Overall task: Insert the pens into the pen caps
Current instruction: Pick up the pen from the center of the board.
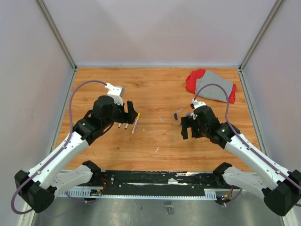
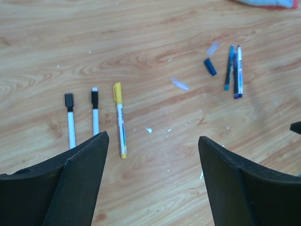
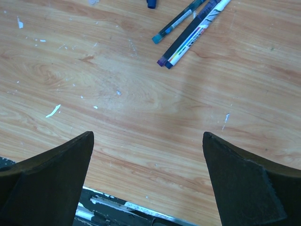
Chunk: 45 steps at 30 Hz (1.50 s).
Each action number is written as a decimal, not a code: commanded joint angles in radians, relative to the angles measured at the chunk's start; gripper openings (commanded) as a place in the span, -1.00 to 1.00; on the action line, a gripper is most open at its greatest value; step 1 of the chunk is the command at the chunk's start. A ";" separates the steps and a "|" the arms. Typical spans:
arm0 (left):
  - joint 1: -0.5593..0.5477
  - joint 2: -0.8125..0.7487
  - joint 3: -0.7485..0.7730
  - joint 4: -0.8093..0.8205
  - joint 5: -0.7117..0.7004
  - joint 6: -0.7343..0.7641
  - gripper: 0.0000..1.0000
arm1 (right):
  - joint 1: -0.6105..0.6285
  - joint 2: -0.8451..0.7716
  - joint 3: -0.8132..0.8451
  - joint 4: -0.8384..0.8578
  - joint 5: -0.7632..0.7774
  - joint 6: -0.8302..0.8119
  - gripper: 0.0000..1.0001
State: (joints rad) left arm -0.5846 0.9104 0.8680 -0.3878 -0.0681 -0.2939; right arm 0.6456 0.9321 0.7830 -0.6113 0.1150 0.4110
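The loose blue cap (image 2: 210, 67) lies on the wooden table (image 1: 155, 89) in the gap between the two arms, clearly closer to the right arm. Just beside it are three uncapped-looking pens side by side: a teal pen (image 3: 178, 22), a dark purple-tipped pen (image 3: 187, 35) and a white pen (image 3: 201, 29). In the right wrist view they lie ahead of the right gripper (image 3: 148, 133) and a little to one side. Their long axes run diagonally across its line of approach, with the tips pointing back towards the fingers. The right fingers stand wide apart with only bare wood between them.

The other group lies just ahead of the left gripper (image 2: 153, 136): a yellow pen (image 2: 120, 120) and two white-barrelled pens (image 2: 70, 123) with black ends. All three lie parallel, pointing away from the arm, the yellow one in line with the gap and the other two beyond one finger (image 2: 80, 174). Those black ends may be caps already on, though the view is too small to be sure. The left fingers are also spread and hold nothing.

My judgement is that the right arm is better placed for the blue cap and its three neighbours. A wrist turn would be needed to close across a barrel.

There is open wood all around. The red and grey cloth (image 1: 210, 84) lies well behind, towards the far right corner, and a white scrap (image 1: 156, 149) lies near the front edge.
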 commanded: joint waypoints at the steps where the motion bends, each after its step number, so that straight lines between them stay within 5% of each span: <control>1: 0.006 0.063 0.054 -0.075 -0.055 -0.045 0.67 | -0.055 0.040 0.039 -0.039 -0.015 -0.036 0.97; 7: 0.007 0.094 0.082 -0.111 -0.216 -0.090 0.90 | -0.131 0.109 0.053 -0.021 -0.042 -0.042 0.97; 15: 0.007 0.042 0.059 -0.129 -0.426 -0.070 0.92 | -0.210 0.211 0.091 0.023 -0.051 -0.036 0.83; 22: 0.007 -0.059 -0.009 -0.132 -0.374 -0.001 0.93 | -0.273 0.305 0.068 0.160 -0.053 0.022 0.15; 45: 0.006 -0.037 -0.055 -0.120 -0.284 0.035 0.92 | -0.323 0.603 0.133 0.305 -0.089 0.070 -0.40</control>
State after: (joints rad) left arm -0.5846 0.8700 0.8188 -0.5316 -0.3611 -0.2729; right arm 0.3420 1.5154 0.8837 -0.3222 0.0299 0.4751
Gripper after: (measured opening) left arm 0.961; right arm 0.314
